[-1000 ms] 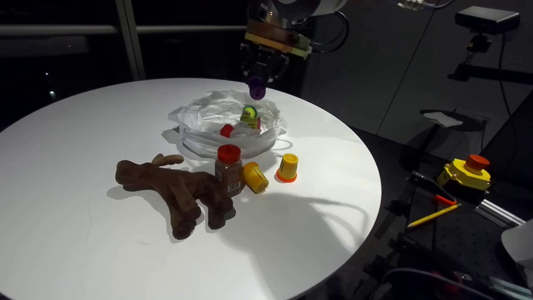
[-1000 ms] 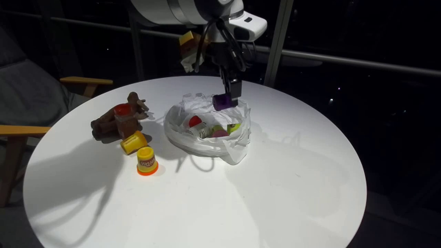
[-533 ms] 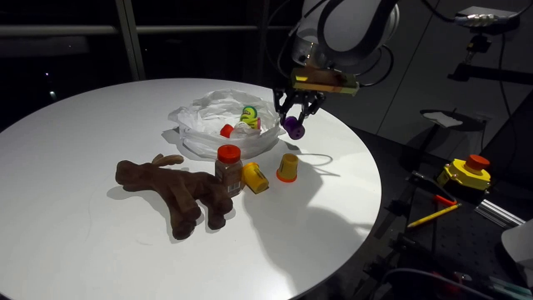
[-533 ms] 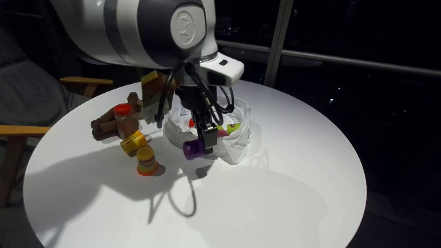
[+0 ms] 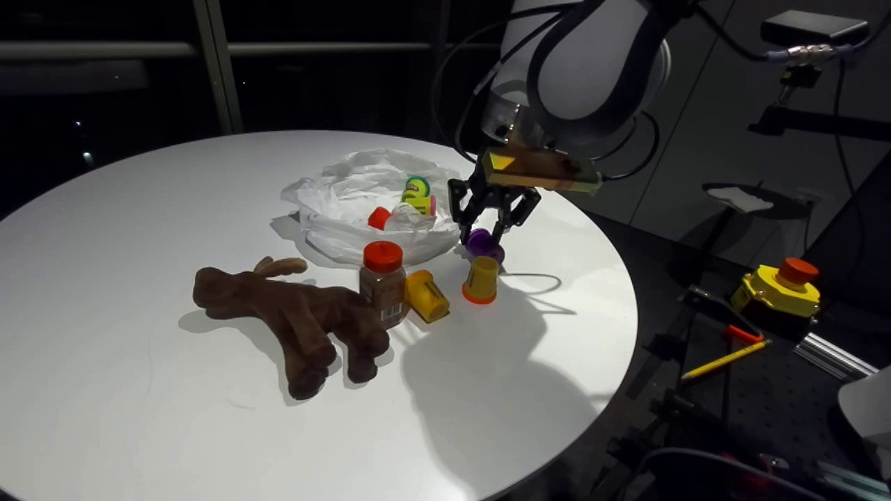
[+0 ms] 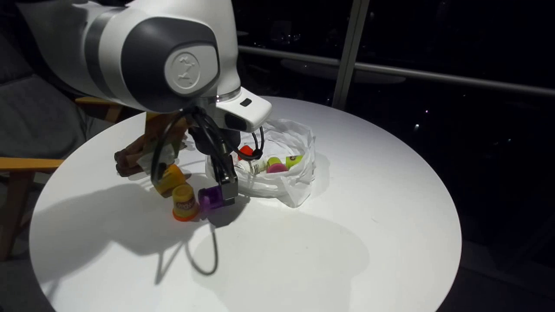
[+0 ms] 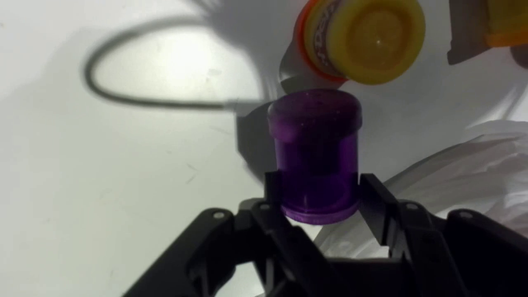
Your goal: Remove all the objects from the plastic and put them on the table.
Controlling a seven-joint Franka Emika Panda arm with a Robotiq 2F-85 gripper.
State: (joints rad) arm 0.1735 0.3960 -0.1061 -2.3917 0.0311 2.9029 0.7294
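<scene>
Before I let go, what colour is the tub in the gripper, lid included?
The tub is purple, and so is its lid; the wrist view shows it best.

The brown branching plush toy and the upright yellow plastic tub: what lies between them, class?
In an exterior view, an upright brown bottle with a red cap and another yellow plastic tub, on its side, come between them.

The hand was black. Its fingers had flat, square ends, and behind them were thin bars with little pale, round pins. Just above the hand was a yellow and brown block, with loopy black cables near it. Higher up, the arm was smooth and white, with a grey band, a big dark grey cap and a pale circle with a squiggly mark.
</scene>
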